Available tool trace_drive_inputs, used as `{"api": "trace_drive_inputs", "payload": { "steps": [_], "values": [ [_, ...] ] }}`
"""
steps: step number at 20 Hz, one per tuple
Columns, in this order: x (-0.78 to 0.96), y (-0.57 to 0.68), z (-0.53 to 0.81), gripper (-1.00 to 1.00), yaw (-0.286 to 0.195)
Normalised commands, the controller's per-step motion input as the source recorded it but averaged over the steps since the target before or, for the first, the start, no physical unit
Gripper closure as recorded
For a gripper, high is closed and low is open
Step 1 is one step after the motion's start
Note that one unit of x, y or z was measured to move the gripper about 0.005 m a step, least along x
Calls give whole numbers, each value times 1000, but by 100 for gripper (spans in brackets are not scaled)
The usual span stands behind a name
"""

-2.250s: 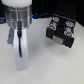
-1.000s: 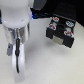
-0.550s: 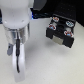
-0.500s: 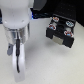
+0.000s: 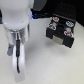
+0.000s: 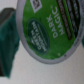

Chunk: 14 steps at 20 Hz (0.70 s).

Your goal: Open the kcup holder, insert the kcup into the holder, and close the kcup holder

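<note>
The kcup [image 6: 50,27] fills much of the wrist view, very close, with its round green lid reading "Dark Magic" tilted toward the camera. A blurred dark finger [image 6: 6,45] shows beside it. In the exterior view my white arm covers the kcup, and my gripper [image 5: 11,49] hangs low over the pale table at the exterior view's left. Whether the jaws press on the kcup is not visible. The black kcup holder [image 5: 61,37] stands apart at the exterior view's upper right, with round-topped pods [image 5: 54,22] showing in its top.
A black cable [image 5: 19,56] hangs down from my wrist toward the table. The pale table surface [image 5: 50,65] runs between my arm and the holder. A dark area with a blue light [image 5: 34,15] lies behind the arm.
Since 2.2 s ago my arm has come down and slightly toward the exterior view's left. Over the last second it has stayed nearly still. The holder has not moved.
</note>
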Motion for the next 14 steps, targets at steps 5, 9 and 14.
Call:
{"api": "trace_drive_inputs", "payload": {
  "steps": [5, 9, 14],
  "values": [
    [36, 71, 307, 100, -56],
    [32, 247, 740, 100, -31],
    [27, 420, 872, 100, 6]
  ]
}}
